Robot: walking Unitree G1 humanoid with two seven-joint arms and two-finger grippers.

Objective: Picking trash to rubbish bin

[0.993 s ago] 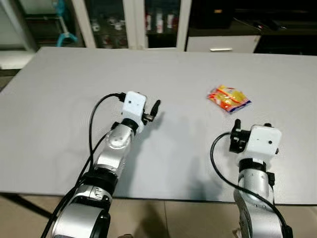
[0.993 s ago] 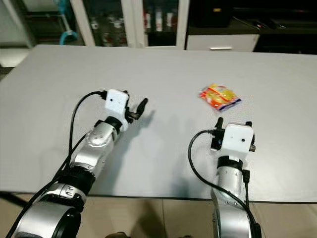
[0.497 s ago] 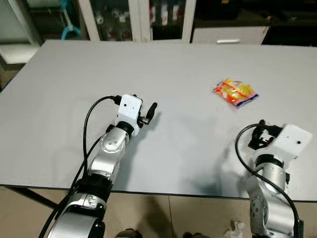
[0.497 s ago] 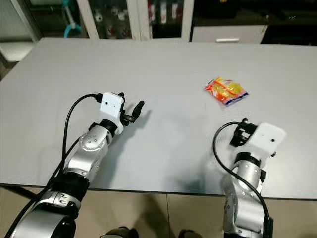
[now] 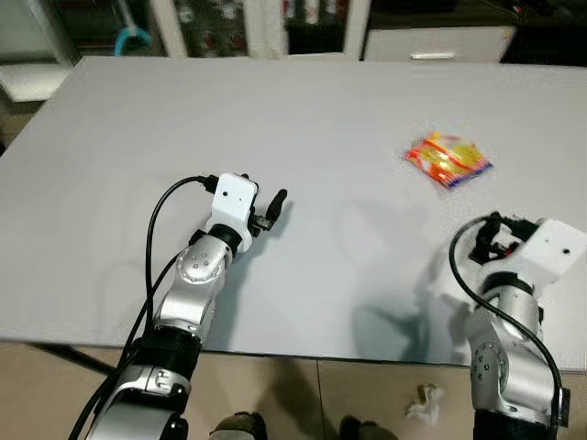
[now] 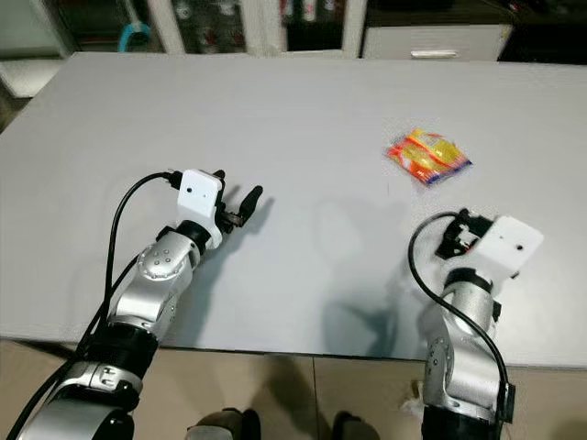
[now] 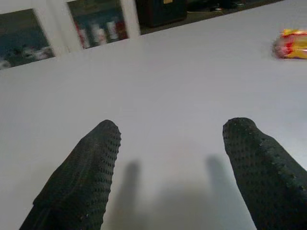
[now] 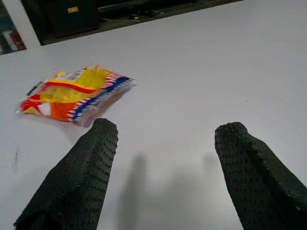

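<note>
1. Left eye view shows a wide grey table (image 5: 303, 119) reaching from the robot's body out to a row of glass-fronted cabinets (image 5: 238, 18) and a dark unit with a white drawer front (image 5: 436, 43) along its far edge.

2. Both silver arms reach over the near part of the table. The left arm (image 5: 197, 284) lies low over the surface, angled forward and slightly toward the middle. The right arm (image 5: 504, 339) rises at the table's near edge with its wrist tipped forward toward the trash.

3. The trash is a yellow, red and orange snack wrapper (image 5: 448, 160) lying flat on the right half of the table, with nothing else touching it. Its long axis appears to run diagonally, from far-left to near-right in the eye views.

4. The wrapper lies ahead of the right claw (image 8: 163, 167) and slightly to the robot's left of it, a short reach away. The left claw (image 7: 170, 167) is well apart from it across the table, so the right arm looks the natural one for the pick.

5. The right claw's two black fingers (image 8: 81, 172) stand apart, holding nothing; the left claw's fingers (image 7: 84, 175) are likewise spread and empty.

6. A small crumpled scrap (image 5: 422, 400) lies on the floor beneath the table's near edge.
</note>
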